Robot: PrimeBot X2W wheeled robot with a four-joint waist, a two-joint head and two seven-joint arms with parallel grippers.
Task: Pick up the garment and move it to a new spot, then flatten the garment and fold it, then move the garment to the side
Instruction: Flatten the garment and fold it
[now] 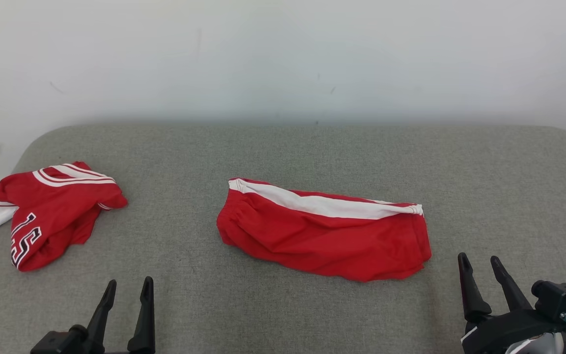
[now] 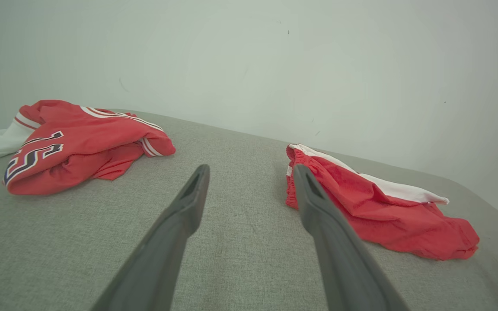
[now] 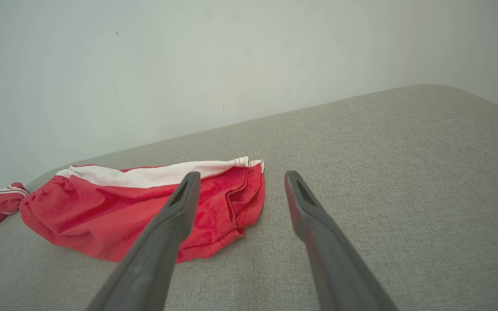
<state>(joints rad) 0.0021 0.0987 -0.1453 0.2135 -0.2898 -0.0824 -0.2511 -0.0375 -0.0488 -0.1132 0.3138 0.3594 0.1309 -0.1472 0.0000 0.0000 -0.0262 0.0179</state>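
Fwd, between L claw (image 1: 130, 280), R claw (image 1: 478, 256): shorts (image 1: 322, 238).

**One number can be read: "15", on the red jersey.**

Look at the crumpled red jersey (image 1: 67, 206) on the robot's left in the head view. The number 15 (image 1: 25, 238) sits on the jersey's lower left part, in dark block digits outlined in white. The digits lie sideways there, bent by the folds of the cloth. In the left wrist view you can find the same digits (image 2: 33, 155) on the near left part of the jersey. They are skewed by the creases, and the 5 reads more clearly than the 1. You will find no other legible writing, label or brand mark.
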